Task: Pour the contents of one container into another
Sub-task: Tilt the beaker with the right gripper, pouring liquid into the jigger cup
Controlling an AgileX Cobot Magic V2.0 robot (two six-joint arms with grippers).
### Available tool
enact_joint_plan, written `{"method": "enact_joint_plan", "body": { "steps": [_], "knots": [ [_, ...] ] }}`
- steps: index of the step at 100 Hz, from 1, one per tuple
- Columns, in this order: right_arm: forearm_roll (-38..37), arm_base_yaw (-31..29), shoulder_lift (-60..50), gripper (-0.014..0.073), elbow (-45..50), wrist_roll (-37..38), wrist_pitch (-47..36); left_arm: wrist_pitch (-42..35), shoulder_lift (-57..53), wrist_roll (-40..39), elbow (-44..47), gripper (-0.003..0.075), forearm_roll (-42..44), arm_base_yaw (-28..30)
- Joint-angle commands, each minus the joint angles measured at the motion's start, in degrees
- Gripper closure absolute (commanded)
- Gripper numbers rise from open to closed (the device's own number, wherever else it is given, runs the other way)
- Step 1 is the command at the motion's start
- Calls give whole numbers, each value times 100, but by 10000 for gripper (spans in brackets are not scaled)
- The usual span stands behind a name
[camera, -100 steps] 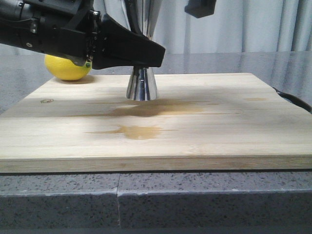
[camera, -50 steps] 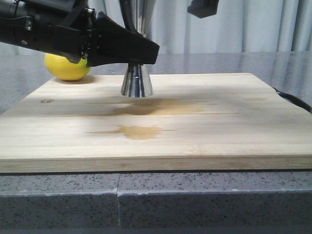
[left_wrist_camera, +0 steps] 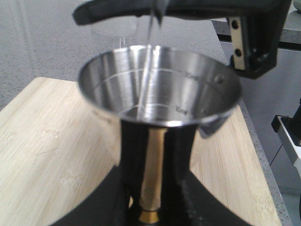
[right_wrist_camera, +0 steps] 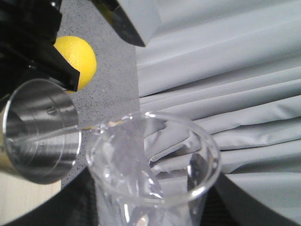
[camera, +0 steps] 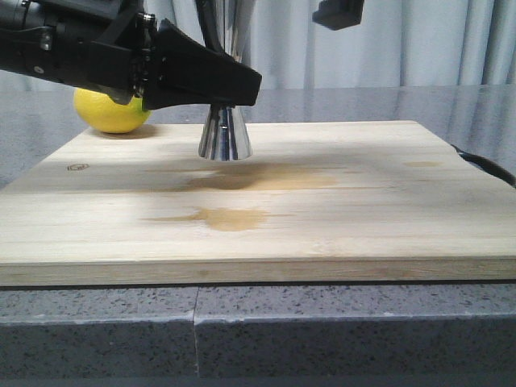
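- The left gripper [camera: 230, 85], black, is clamped around the narrow waist of a shiny steel double jigger [camera: 225, 135], holding it upright; its foot sits low over the back of a pale wooden cutting board [camera: 339, 218], and whether it touches the wood cannot be told.
- From the left wrist, the jigger's open upper cup [left_wrist_camera: 160, 89] shows engraved measuring lines, and a thin stream of clear liquid [left_wrist_camera: 146, 70] falls into it.
- The right gripper [right_wrist_camera: 155, 216] grips a small clear glass beaker [right_wrist_camera: 155, 174], tipped with its pouring lip over the jigger's rim [right_wrist_camera: 40, 129].
- A yellow lemon [camera: 109, 113] rests behind the board's far left corner.
- Wet brownish stains [camera: 234, 216] mark the board's middle.
- Grey curtains [camera: 419, 40] hang behind the grey speckled counter [camera: 322, 330].
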Motion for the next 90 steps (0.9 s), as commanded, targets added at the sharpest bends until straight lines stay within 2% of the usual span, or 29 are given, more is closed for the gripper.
{"method": "enact_joint_plan", "body": {
  "steps": [1, 90],
  "knots": [
    [-90, -35, -202, 388, -199, -25, -442, 638, -302, -48, -172, 739, -369, 17],
    [-753, -35, -202, 388, -199, -26, -415, 638, -302, -61, -172, 739, -361, 17]
  ]
}}
